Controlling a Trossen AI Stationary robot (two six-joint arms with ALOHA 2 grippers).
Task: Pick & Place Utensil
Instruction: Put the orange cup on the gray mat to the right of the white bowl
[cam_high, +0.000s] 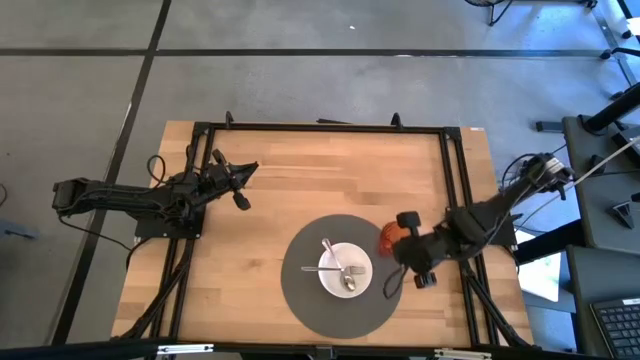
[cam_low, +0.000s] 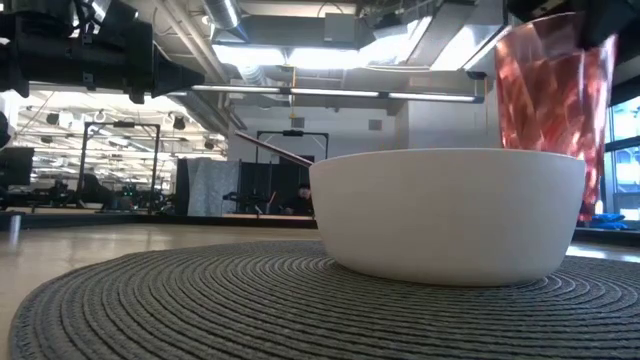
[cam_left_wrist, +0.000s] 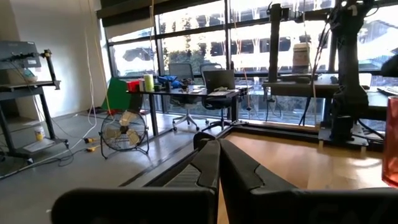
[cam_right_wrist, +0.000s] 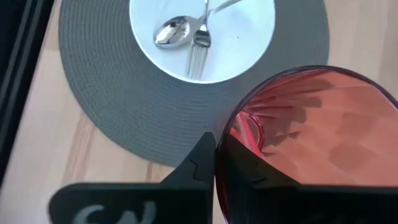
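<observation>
A white bowl (cam_high: 345, 270) stands on a round grey placemat (cam_high: 300, 295) at the table's near middle. A silver spoon (cam_right_wrist: 171, 32) and fork (cam_right_wrist: 198, 50) lie inside it. My right gripper (cam_high: 404, 246) is just right of the bowl, at the mat's right edge, shut on a red see-through cup (cam_high: 389, 238). The cup also shows behind the bowl (cam_low: 450, 215) in the low view (cam_low: 550, 100). My left gripper (cam_high: 246, 170) waits shut and empty at the table's far left. My right gripper holds the red cup by its rim (cam_right_wrist: 225, 146), on the side toward the table's near edge. One finger (cam_right_wrist: 199, 165) is outside the wall and one (cam_right_wrist: 245, 177) inside. The cup stands upright, mouth up. I cannot tell whether its base is on the table.
A black frame (cam_high: 320, 127) runs along the table's far, left and right sides. Bare wood lies between the placemat and my left arm and along the far half of the table. Beyond the table is an office room with desks and chairs.
</observation>
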